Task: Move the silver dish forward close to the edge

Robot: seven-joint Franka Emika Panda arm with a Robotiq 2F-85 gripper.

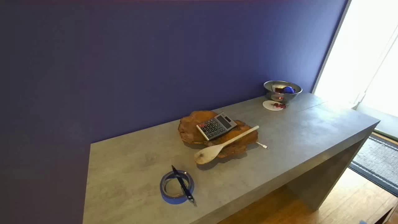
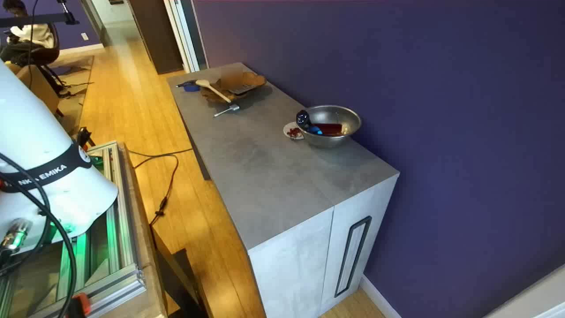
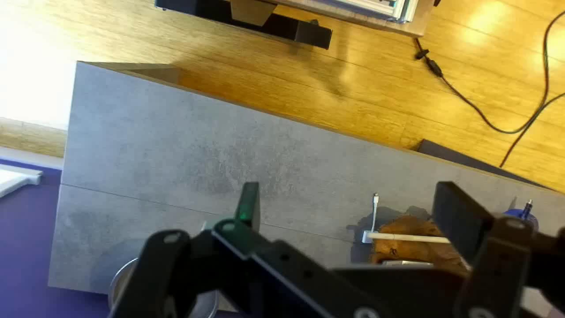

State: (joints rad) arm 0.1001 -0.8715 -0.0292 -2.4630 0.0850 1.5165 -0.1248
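Observation:
The silver dish is a shiny metal bowl standing upright on the grey counter near the purple wall, in both exterior views [image 1: 281,97] [image 2: 324,140]. It holds a dark red item and a blue one. In the wrist view the dish [image 3: 117,282] shows only in part at the bottom left, mostly hidden behind the gripper. The edge, the counter's long straight front rim, shows in both exterior views [image 1: 289,171] [image 2: 217,185] and the wrist view [image 3: 282,116]. My gripper [image 3: 346,205] is open and empty above the counter. It is outside both exterior views.
A small white disc [image 1: 269,105] with red bits lies beside the dish. Farther along are a brown wooden board [image 1: 190,124], a calculator [image 1: 216,126], a wooden spoon [image 1: 209,154], a white cable [image 3: 374,212] and blue tape [image 1: 174,200] with a pen [image 1: 182,183] on it.

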